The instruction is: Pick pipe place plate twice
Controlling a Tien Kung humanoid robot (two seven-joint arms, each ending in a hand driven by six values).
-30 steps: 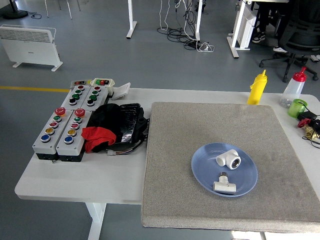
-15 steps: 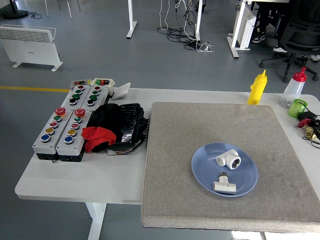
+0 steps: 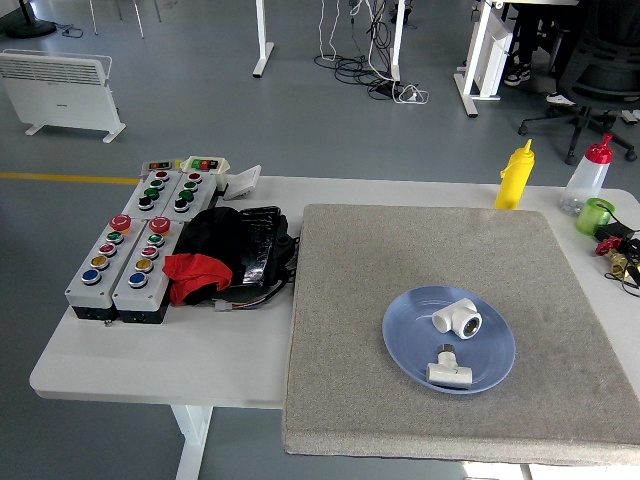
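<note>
- Fingers of either hand are out of your view, and so are both arms, so you cannot tell how they stand.
- Your blue plate sits on the grey mat, about midway across it and a little toward the near edge.
- You have both pipe fittings lying in the plate: the white tee fitting in its far half, and the smaller white fitting with a dark metal end in its near half, the two close but apart.
- You can see the mat covering the right part of the white table.
- To your left of the mat lie two grey button boxes with coloured buttons, side by side, and a heap of black and red cloth just beside them.
- At the far right edge you have a yellow squeeze bottle and a clear bottle with a red cap, both upright, with a green cup near them.
</note>
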